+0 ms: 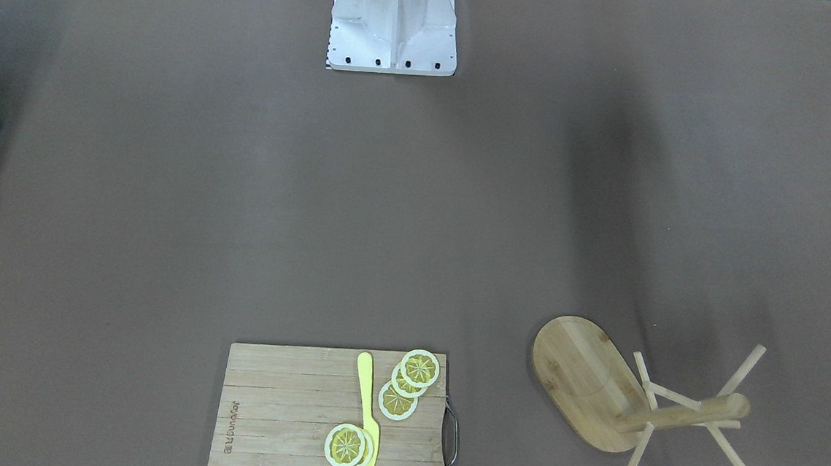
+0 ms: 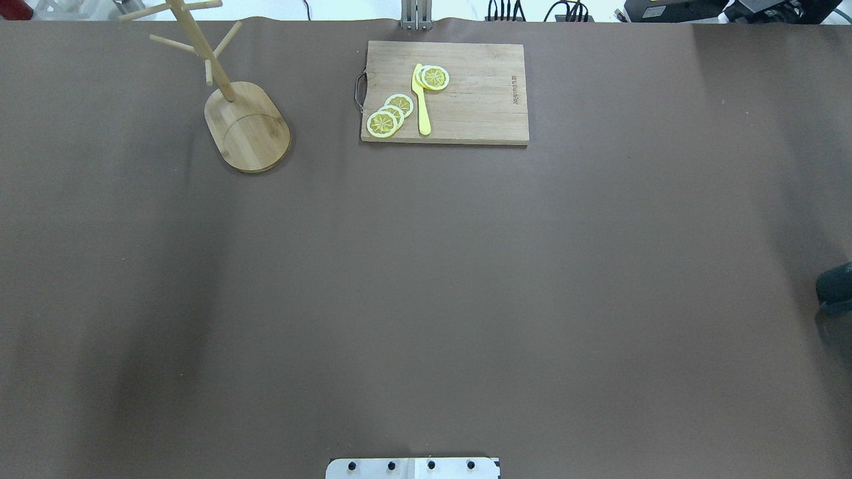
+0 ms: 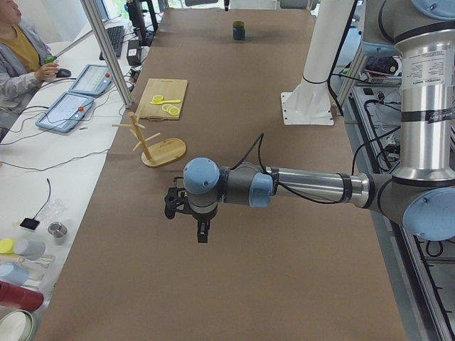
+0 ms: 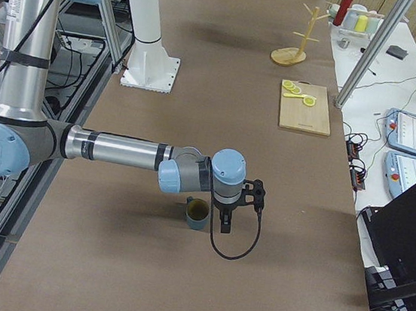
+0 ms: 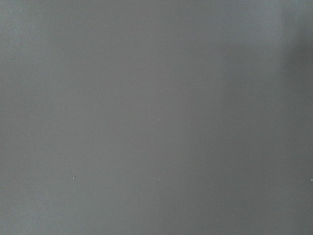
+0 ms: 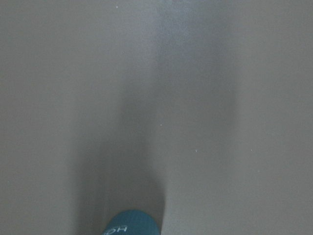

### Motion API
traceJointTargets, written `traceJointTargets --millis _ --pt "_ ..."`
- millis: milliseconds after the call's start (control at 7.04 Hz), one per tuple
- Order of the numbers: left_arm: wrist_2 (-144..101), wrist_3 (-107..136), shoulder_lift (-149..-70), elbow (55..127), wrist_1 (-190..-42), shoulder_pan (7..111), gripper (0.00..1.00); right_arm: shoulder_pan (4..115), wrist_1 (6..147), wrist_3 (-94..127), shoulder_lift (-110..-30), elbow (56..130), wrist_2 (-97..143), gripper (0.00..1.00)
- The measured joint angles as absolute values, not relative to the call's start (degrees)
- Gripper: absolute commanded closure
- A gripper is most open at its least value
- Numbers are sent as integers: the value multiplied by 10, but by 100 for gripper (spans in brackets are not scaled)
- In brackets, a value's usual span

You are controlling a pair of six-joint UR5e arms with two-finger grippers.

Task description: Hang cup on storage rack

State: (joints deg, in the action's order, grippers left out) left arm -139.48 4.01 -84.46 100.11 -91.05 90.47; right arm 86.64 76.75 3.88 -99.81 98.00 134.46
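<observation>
The dark teal cup (image 4: 198, 213) stands upright on the brown table at the robot's right end; it also shows in the exterior left view (image 3: 239, 30), at the overhead view's right edge (image 2: 835, 293), and in the right wrist view (image 6: 131, 224). The bamboo storage rack (image 2: 249, 126) stands upright at the far left, with all pegs bare (image 1: 595, 381) (image 3: 162, 153) (image 4: 290, 55). My right gripper (image 4: 224, 222) points down just beside the cup; I cannot tell its state. My left gripper (image 3: 202, 233) hangs over bare table short of the rack; I cannot tell its state.
A slatted wooden cutting board (image 2: 479, 106) (image 1: 277, 428) with lemon slices (image 2: 391, 114) and a yellow knife (image 2: 421, 100) lies at the far middle edge. The robot's white base (image 1: 393, 27) stands at the near edge. An operator (image 3: 21, 50) sits beside the table.
</observation>
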Motion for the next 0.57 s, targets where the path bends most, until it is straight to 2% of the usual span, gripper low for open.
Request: traceJointTargets --millis 568 --pt "-1395 41 -845 1001 -911 904 2 861 769 44 -1037 1012 1338 0"
